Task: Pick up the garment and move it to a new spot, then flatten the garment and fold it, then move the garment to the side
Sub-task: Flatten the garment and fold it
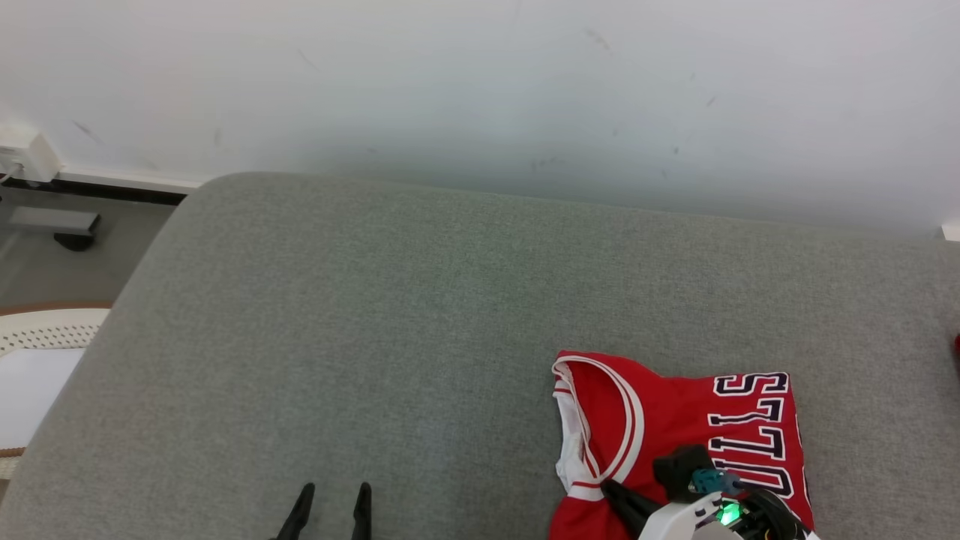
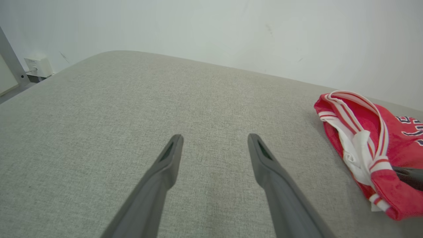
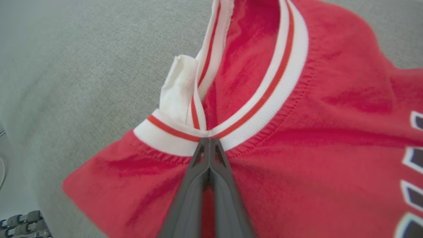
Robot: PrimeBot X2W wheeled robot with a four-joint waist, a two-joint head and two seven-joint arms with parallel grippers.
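The folded red basketball jersey [image 1: 675, 420] lies on the grey upholstered cushion [image 1: 375, 300] at the robot's near right, with its white-and-red striped collar turned towards the cushion's middle. The right gripper [image 3: 209, 140] has its fingers pressed fully together, tips on the collar trim; I cannot tell whether they pinch any cloth. The left gripper [image 2: 214, 140] is spread wide over bare cushion, holding nothing, well apart from the jersey.

Count: one jersey [image 1: 675, 420]; one grey cushion [image 1: 375, 337]; one wall box [image 1: 30, 154]; two grippers: left gripper [image 1: 336, 489], right gripper [image 3: 209, 139].
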